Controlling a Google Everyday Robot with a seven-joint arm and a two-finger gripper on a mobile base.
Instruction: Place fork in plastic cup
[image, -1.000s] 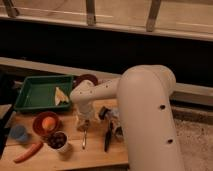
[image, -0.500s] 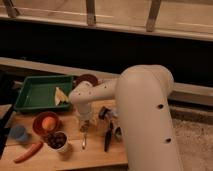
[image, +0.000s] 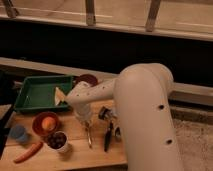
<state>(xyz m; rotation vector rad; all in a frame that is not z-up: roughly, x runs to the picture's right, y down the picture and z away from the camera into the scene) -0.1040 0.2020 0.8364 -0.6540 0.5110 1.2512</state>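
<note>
Near the middle of the wooden tabletop (image: 80, 156), the tool (image: 84, 118) hangs at the end of the big white arm (image: 145, 115), which reaches in from the right and bends down. It sits just above the upper end of the fork (image: 89, 136). The tool is shut, but I cannot tell whether it has hold of anything; its tip blurs into the top of the fork.

The fork lies flat on the wood, running towards the front edge. Just to its right lies a black-handled utensil (image: 107, 138), roughly parallel to it. A small shiny metal cup (image: 104, 113) stands to the right of that utensil, close to the arm.

The plastic cup (image: 19, 133), light blue, stands upright at the far left of the tabletop, well apart from the fork. Between them are an orange bowl (image: 39, 131) with a round orange fruit (image: 48, 123) in it and a white cup (image: 60, 142) with dark contents. A carrot (image: 29, 152) lies near the front left corner. Behind the bowl sits a green tray (image: 30, 92) with a yellowish piece (image: 60, 95) at its right side, and a dark red bowl (image: 87, 79) stands beside the tray.
</note>
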